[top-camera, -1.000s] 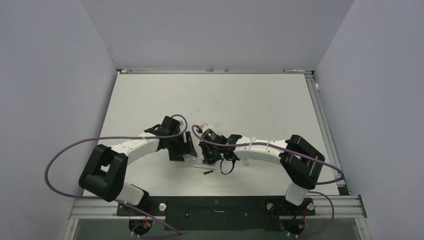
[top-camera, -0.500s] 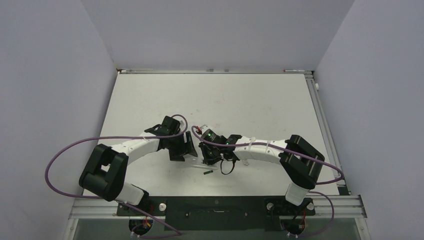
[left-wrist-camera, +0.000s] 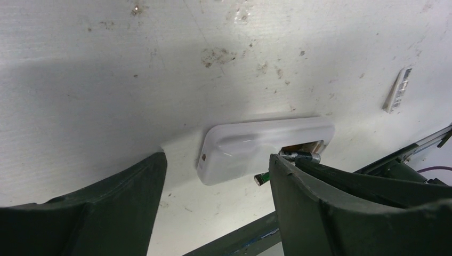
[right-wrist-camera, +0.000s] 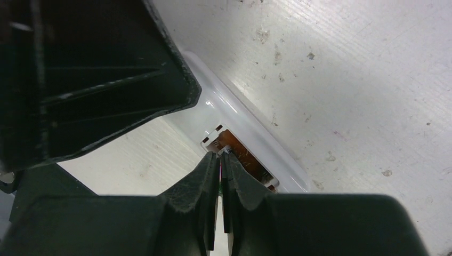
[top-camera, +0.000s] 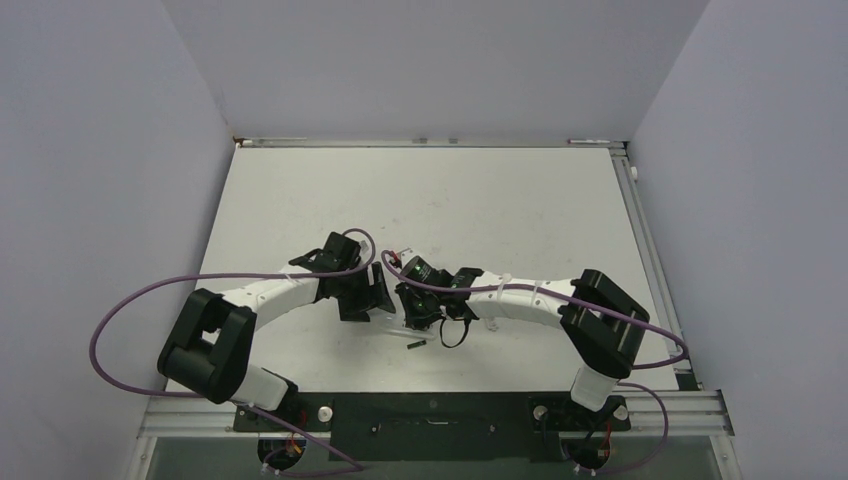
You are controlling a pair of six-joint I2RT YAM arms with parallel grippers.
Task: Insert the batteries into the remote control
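Observation:
The white remote control [left-wrist-camera: 250,152] lies on the table with its battery slot [left-wrist-camera: 301,145] facing up. It also shows in the right wrist view [right-wrist-camera: 250,130]. My left gripper [left-wrist-camera: 216,178] is open, with a finger on each side of the remote's end. My right gripper [right-wrist-camera: 220,156] is shut beside one dark battery [left-wrist-camera: 301,156], whose metal tip [right-wrist-camera: 222,151] is at the near end of the slot. A second battery [top-camera: 417,344] lies loose on the table just in front of the remote, and its green end shows in the left wrist view [left-wrist-camera: 261,178].
A small white strip with a barcode [left-wrist-camera: 397,90] lies on the table beyond the remote. The two grippers [top-camera: 368,298] [top-camera: 413,310] are close together at the table's middle. A metal rail [top-camera: 640,250] runs along the right edge.
No clear change. Both grippers stay at the remote, and the loose battery lies where it was.

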